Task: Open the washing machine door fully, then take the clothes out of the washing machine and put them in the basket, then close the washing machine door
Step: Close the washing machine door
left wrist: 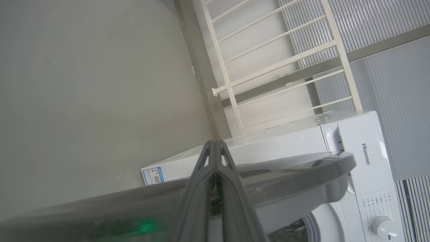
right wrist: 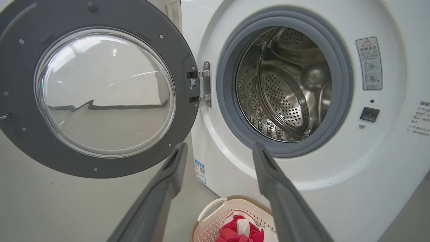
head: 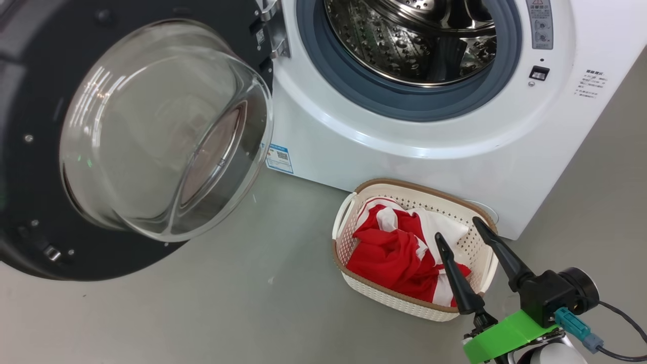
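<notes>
The washing machine (head: 354, 146) stands with its steel drum (head: 414, 45) bare. Its round black door (head: 167, 136) is swung wide open to the left, glass bowl facing me. On the floor in front sits the cream basket (head: 389, 298) holding the red and white clothes (head: 389, 258). My right gripper (head: 457, 230) hovers open well above and back from the basket, nothing between its fingers. In the right wrist view, the right gripper (right wrist: 220, 148) points at the machine (right wrist: 336, 174), door (right wrist: 104, 90), basket (right wrist: 210, 228) and clothes (right wrist: 231, 232). My left gripper (left wrist: 215, 143) is shut and empty against the door's grey edge (left wrist: 302, 168).
Bare grey floor (head: 227, 303) spreads left of and in front of the basket. A white metal rack (left wrist: 268, 67) stands behind the machine (left wrist: 362, 134) against the wall. A blue label (head: 279, 158) marks the machine's lower front corner.
</notes>
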`<state>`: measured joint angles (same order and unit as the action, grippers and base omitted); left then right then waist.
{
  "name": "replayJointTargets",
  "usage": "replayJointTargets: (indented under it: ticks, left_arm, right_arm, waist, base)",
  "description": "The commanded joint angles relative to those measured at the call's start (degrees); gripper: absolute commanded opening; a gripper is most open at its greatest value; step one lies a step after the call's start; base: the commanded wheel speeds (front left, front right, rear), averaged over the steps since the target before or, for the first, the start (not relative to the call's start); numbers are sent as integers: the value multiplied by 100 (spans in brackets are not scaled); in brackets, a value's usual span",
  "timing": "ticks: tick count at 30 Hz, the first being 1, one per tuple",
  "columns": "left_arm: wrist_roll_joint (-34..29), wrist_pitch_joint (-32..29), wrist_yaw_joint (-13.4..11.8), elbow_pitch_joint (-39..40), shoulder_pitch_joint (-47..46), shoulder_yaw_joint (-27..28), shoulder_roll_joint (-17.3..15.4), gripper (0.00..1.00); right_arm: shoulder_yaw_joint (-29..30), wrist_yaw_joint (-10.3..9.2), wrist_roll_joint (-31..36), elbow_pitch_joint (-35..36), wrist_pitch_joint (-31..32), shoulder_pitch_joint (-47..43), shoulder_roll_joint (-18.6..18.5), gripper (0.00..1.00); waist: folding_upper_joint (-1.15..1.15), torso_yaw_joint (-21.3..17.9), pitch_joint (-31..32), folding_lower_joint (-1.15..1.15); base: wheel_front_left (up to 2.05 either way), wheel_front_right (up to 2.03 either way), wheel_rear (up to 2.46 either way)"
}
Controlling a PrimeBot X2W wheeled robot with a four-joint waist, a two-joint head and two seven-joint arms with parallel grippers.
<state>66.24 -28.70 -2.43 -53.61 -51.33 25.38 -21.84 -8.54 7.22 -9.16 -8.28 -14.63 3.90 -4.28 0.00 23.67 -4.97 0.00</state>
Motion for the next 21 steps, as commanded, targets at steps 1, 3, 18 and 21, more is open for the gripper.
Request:
replayJointTargets:
  ticks: [1,3,18,21]
  left_arm:
    - [79,-213,84,123,68,-44,-158,0]
    - [115,-314,109,172,96,-50,-143,0]
    - [639,-1094,242,958,505,112,193,0]
    - [726,-1183,203,1176,638,155,290,0]
  right_arm:
    - [-152,26,28,153,-3,131,-25,100]
    - [-163,26,24,153,0,130,-23,100]
    - [-188,26,11,146,-8,137,-3,100]
    - [-190,26,7,139,-12,134,1,100]
  waist:
    - [0,23,-10,0]
    - [0,47,-23,0]
    - [0,233,-27,0]
    - [0,261,-15,0]
  base:
    - [0,0,0]
    - [0,0,0]
    - [0,0,0]
    - [0,0,0]
